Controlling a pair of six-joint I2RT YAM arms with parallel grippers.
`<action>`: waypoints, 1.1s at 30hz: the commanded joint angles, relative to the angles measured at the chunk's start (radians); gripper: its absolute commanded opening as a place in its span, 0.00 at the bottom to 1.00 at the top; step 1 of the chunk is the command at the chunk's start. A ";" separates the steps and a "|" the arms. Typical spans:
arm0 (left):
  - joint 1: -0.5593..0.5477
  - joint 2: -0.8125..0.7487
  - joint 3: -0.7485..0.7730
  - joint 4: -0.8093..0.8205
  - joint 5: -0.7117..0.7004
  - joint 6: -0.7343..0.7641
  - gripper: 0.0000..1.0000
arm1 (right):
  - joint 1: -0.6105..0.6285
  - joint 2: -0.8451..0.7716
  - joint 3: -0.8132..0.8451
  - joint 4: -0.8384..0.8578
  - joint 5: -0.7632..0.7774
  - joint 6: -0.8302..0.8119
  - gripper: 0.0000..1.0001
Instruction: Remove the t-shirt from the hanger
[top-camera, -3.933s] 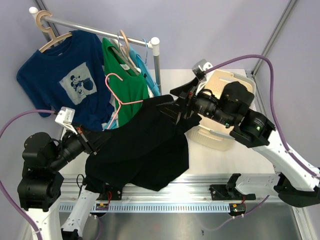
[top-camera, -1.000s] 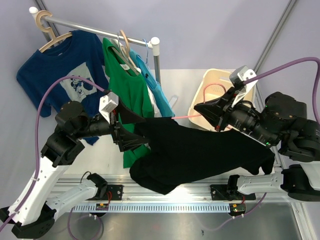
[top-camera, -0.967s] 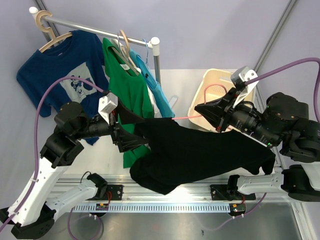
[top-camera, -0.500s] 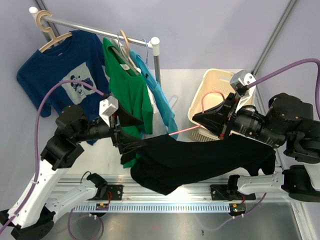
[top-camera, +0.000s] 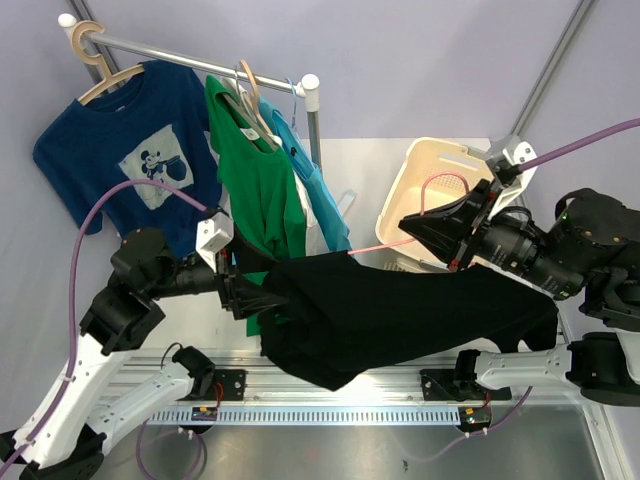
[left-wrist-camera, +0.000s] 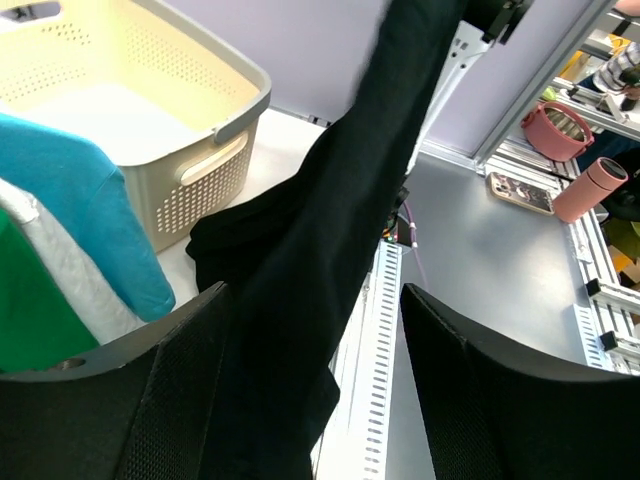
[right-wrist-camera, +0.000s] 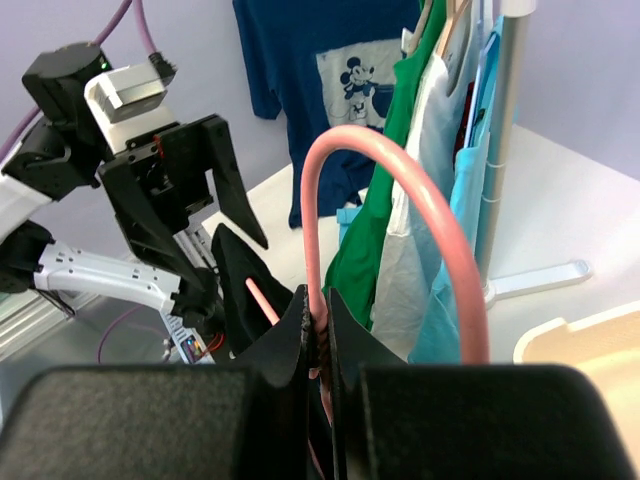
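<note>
A black t-shirt (top-camera: 400, 315) hangs on a pink hanger (top-camera: 380, 244) and stretches across the front of the table. My right gripper (top-camera: 428, 232) is shut on the pink hanger's (right-wrist-camera: 400, 165) neck, just below the hook; its jaws (right-wrist-camera: 322, 310) pinch the wire. My left gripper (top-camera: 260, 296) is at the shirt's left end. Its jaws (left-wrist-camera: 315, 300) stand apart with black cloth (left-wrist-camera: 330, 230) hanging between them, lying against the left finger (left-wrist-camera: 170, 400). One bare hanger arm pokes out of the shirt (right-wrist-camera: 240, 290).
A clothes rack (top-camera: 314, 125) at the back left holds a blue printed t-shirt (top-camera: 130, 150), a green one (top-camera: 255, 190) and a teal one (top-camera: 318, 190). A cream laundry basket (top-camera: 420, 165) stands behind the right gripper. The metal rail (top-camera: 330, 412) runs along the near edge.
My right gripper has pulled the hanger right and back toward the basket. My left gripper has moved right and its jaws have narrowed around the shirt's left end.
</note>
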 joint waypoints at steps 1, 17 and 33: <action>-0.003 -0.019 -0.013 0.025 0.036 0.003 0.71 | 0.004 -0.030 0.014 0.095 0.049 -0.007 0.00; -0.003 -0.003 -0.001 0.021 -0.053 -0.055 0.00 | 0.006 -0.074 0.017 0.110 0.041 0.024 0.00; -0.003 -0.127 0.071 -0.193 -0.608 -0.161 0.00 | 0.004 -0.323 -0.027 0.195 0.205 0.073 0.00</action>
